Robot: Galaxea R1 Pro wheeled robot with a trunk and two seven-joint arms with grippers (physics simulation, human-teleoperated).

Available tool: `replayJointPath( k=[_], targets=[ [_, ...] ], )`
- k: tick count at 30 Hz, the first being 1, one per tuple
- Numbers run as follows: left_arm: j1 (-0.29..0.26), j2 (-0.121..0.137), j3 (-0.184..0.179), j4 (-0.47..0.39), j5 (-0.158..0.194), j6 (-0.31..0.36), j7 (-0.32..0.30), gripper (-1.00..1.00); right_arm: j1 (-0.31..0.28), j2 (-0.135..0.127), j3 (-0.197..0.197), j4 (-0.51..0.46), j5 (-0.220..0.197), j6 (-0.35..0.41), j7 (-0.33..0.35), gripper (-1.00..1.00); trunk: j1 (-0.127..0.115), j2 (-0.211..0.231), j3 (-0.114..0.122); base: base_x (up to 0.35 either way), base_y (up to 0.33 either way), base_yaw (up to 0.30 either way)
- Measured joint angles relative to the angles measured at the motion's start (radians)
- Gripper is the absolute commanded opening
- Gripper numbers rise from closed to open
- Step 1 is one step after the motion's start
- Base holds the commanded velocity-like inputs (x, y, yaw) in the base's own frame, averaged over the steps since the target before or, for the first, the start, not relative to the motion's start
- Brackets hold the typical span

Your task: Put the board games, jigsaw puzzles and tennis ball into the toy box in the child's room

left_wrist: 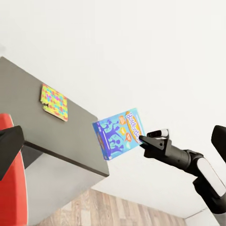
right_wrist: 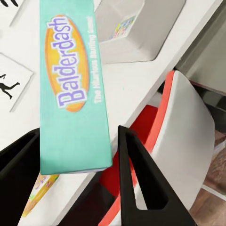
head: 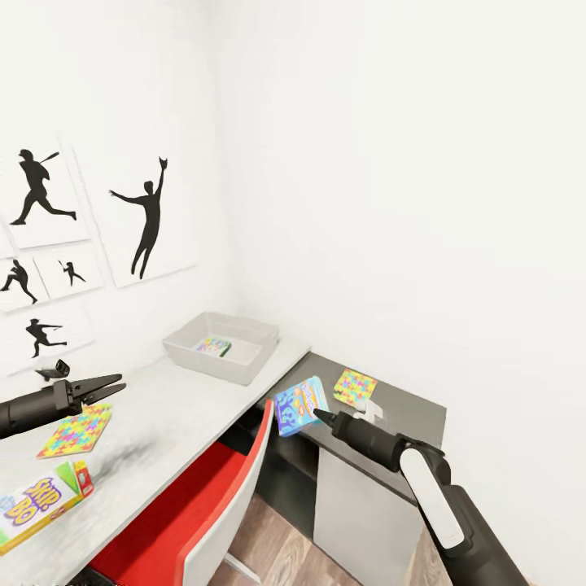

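My right gripper (head: 319, 416) is shut on the small blue "Balderdash" board game (head: 299, 405), holding it in the air beside the table's corner; its fingers (right_wrist: 141, 183) flank the box (right_wrist: 75, 89). The pale toy box (head: 183, 346) stands at the table's far end with a flat colourful box (head: 213, 347) inside. One jigsaw puzzle (head: 76, 430) lies on the pale table (head: 187, 399) under my open, empty left gripper (head: 114, 386). The other jigsaw puzzle (head: 355, 387) lies on the dark cabinet. The SKIP-BO board game (head: 37, 505) rests near the front edge. The tennis ball and bed are out of view.
A red and white chair (head: 224, 496) is pushed under the table between my arms. White walls close in behind and to the right, with baseball silhouette prints (head: 146, 216) at left. Wood floor (head: 277, 553) shows below.
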Motion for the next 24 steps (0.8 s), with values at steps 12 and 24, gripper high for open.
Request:
replayJointPath(
  k=[12,24],
  targets=[
    [0.000,0.000,0.000,0.001,0.000,0.000,0.000,1.00,0.001,-0.002,0.001,-0.019,-0.006,0.002,0.001,-1.00,0.000,0.000,0.000,0.065,0.000,0.138],
    [0.000,0.000,0.000,0.002,0.000,0.000,0.000,1.00,0.001,-0.002,0.001,-0.022,-0.006,0.002,0.002,-1.00,0.000,0.000,0.000,0.004,-0.004,0.000]
  ],
)
